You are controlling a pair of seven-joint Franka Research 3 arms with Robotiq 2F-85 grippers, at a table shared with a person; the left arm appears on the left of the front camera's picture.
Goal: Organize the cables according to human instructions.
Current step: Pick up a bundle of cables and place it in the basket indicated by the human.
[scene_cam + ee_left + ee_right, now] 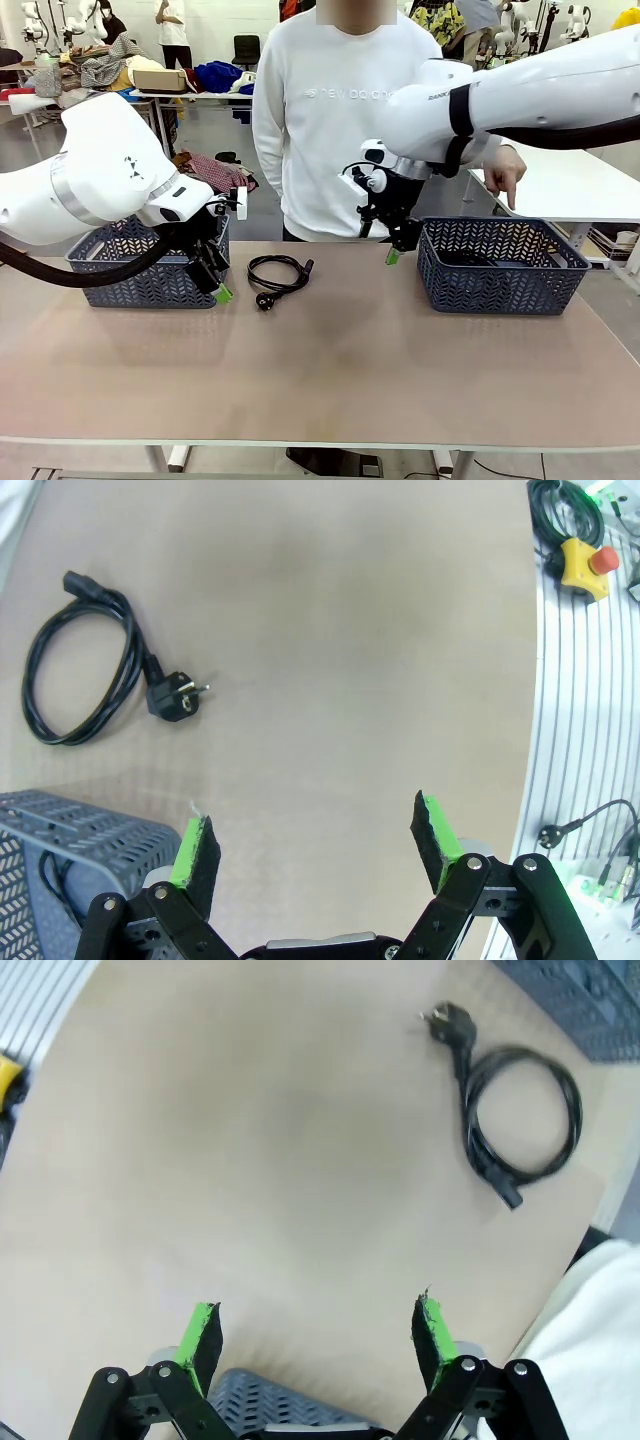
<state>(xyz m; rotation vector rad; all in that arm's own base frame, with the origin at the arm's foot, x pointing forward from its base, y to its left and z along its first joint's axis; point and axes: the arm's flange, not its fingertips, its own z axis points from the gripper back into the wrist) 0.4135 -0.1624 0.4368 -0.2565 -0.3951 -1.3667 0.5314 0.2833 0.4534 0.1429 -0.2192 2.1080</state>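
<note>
Baskets stand at both ends of the table (330, 380). Left basket (140, 270) sits just behind the left gripper (222, 290), partly hidden by the arm; the left wrist view shows a thin black cord inside it, against the near wall. That gripper hangs well above the tabletop, jaws spread wide and holding nothing. Just to its right, toward the middle, lies a coiled cable (280, 272), flat on the table and apart from both baskets, its round plug (265, 300) nearest the robot. Farther right, the right gripper (395, 253) hovers above the table, also released and empty, with the cable well off to its left. Right basket (500, 265) stands just beside this gripper's right; something dark lies on its floor, too unclear to name. Behind that basket, the person's hand (505, 172) points downward with one finger.
</note>
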